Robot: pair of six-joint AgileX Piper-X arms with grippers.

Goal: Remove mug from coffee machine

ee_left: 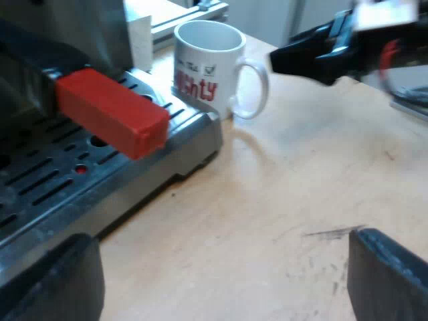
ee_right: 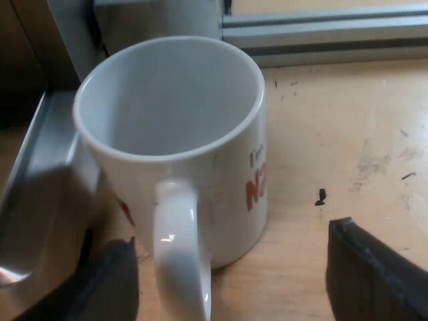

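The mug (ee_right: 174,134) is standing upright and empty on the wooden surface (ee_right: 348,147), just beside the corner of the coffee machine's metal drip tray (ee_left: 194,137). I cannot tell whether it is touching the tray's edge. It is showing red lettering on its side, and its handle (ee_right: 177,254) is pointing away from the machine, toward the right jaws. Those jaws are hanging spread wide at the handle, one on each side of it, and are gripping nothing. In the left wrist view they are hovering close to the handle's loop, apart from it. The holder's red handle end (ee_left: 110,114) is jutting out over the drip tray, near the mug but not touching it. The left jaws are hovering wide open and empty over bare surface by the tray's front edge, well apart from the mug.

As I judge it, the robot has set the mug down beside the machine and let go of it. The next move is calling for the right jaws to ease back from the handle. They would then leave the mug standing beside the machine without knocking the tray or the red handle end.
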